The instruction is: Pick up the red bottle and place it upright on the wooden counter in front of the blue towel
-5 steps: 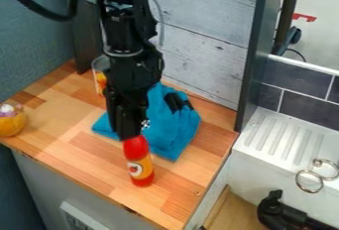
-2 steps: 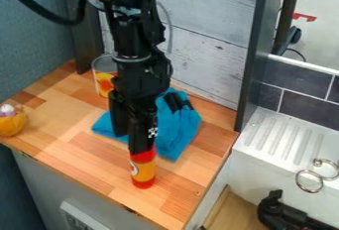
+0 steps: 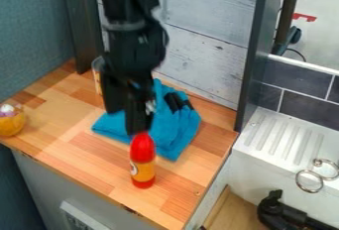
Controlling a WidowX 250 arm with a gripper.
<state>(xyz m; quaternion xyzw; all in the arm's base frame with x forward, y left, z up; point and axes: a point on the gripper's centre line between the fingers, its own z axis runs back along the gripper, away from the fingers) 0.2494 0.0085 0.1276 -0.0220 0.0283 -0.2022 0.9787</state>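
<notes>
The black gripper (image 3: 126, 121) hangs over the wooden counter, open, its two fingers apart. One fingertip is just above the red cap of an upright bottle (image 3: 143, 169) with an orange body, near the counter's front; whether they touch I cannot tell. Behind the gripper and bottle lies a crumpled blue cloth (image 3: 173, 132) with a black patch, partly hidden by the arm. A tin can (image 3: 97, 70) with an orange pattern stands at the back, mostly hidden behind the arm.
An orange bowl-like item (image 3: 11, 123) with purple and white contents sits at the counter's (image 3: 59, 120) left edge. To the right are a dark upright post (image 3: 255, 50), a white ribbed sink ledge (image 3: 285, 137), metal rings (image 3: 311, 180) and a black object (image 3: 281, 214) below.
The gripper first came slightly right and down around the bottle's top, then rose, uncovering the red cap. The bottle went from slightly tilted to upright, with its label turned leftward.
</notes>
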